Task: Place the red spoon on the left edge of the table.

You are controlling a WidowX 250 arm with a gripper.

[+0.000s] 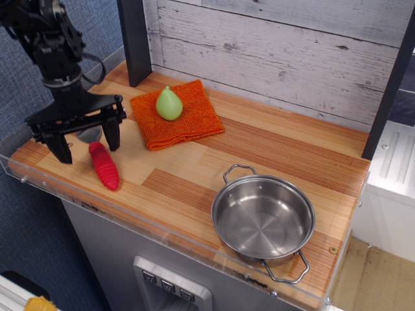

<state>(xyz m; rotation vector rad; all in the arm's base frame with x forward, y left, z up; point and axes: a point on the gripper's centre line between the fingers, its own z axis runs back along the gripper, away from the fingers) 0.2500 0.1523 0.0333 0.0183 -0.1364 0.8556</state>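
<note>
The red spoon [103, 166] lies flat on the wooden table [259, 149] near its left front edge. Its ribbed red handle points toward the front and its grey bowl [89, 135] lies toward the back. My gripper [88, 146] hangs just above the bowl end with its two black fingers spread wide apart, one finger [64, 151] to the left and one to the right of the spoon. It holds nothing.
An orange woven cloth [176, 115] with a green pear [168, 103] on it lies behind the spoon. A steel pan [262, 219] with two handles sits at the front right. A clear acrylic rim [39, 184] runs along the front and left edges. A dark post [135, 39] stands at the back left.
</note>
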